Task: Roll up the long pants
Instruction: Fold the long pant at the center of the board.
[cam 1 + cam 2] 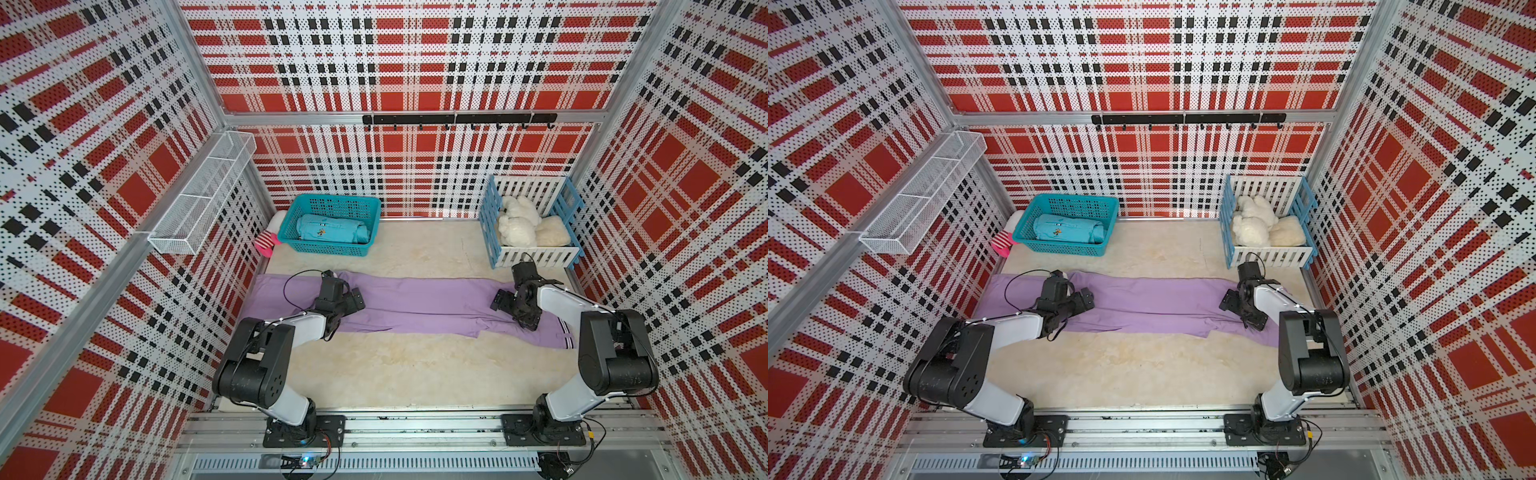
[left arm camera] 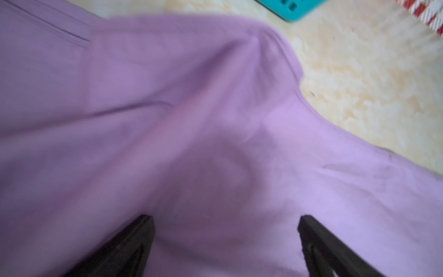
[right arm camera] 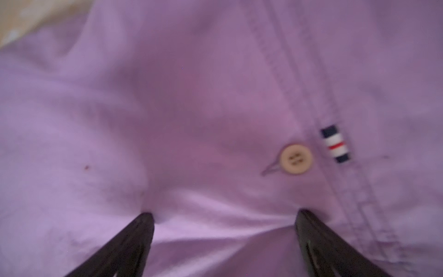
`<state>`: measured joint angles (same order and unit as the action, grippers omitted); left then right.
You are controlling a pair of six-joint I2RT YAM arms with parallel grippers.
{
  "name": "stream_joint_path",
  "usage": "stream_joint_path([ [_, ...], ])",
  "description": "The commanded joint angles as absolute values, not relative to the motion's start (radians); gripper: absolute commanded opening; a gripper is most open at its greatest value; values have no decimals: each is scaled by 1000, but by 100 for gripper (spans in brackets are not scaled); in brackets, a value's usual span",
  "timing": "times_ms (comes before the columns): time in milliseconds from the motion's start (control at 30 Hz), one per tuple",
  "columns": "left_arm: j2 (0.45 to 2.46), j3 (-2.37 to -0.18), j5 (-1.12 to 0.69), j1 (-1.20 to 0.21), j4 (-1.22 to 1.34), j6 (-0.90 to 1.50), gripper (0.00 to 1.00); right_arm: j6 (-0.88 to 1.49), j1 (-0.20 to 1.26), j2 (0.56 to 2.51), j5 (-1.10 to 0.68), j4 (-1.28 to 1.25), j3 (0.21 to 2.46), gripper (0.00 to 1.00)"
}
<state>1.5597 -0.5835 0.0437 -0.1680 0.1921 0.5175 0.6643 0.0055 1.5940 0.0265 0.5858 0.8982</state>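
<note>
Beneath two arms (image 1: 299, 322) (image 1: 557, 299) lies one long pants (image 1: 424, 303), near two baskets (image 1: 332, 198) (image 1: 540, 257).

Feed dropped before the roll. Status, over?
Both open: left gripper, right gripper, low over the long pants. Pants flat, unrolled. Nothing lying on them; teal basket apart behind.

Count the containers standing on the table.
2. The teal basket sits at the back left, holding a rolled teal garment; the blue-and-white slatted crate sits at the back right, holding white plush items. The wire rack hangs on the wall, so not counted.
</note>
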Motion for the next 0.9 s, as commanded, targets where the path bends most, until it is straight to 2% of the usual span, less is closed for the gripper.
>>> stream_joint_path([
  [0,1571,-548,40,-108,195,535,99,615,-72,1565,60,613,888,100],
  [200,1569,-588,-8,-84,225,444,99,480,-123,1597,119,630,978,100],
  [333,1449,-644,33,-135,171,393,99,435,-119,1562,150,702,1084,100],
  [467,1251,-666,155,-221,112,394,99,375,5,1389,148,695,1122,100],
  [533,1122,-659,251,-240,110,423,99,344,87,1292,34,634,1087,100],
  [633,933,-618,359,-290,175,447,99,441,88,1178,-193,450,933,100],
  [700,824,-567,383,-288,268,450,99,481,87,1147,-282,343,841,100],
  [733,774,-527,391,-284,323,459,99,502,88,1148,-278,324,811,97],
  [800,702,-484,354,-267,380,469,99,525,88,1164,-239,326,783,71],
  [833,683,-476,304,-256,388,454,99,533,87,1180,-213,341,778,45],
  [867,680,-479,253,-256,384,433,99,540,87,1198,-195,357,779,14],
])
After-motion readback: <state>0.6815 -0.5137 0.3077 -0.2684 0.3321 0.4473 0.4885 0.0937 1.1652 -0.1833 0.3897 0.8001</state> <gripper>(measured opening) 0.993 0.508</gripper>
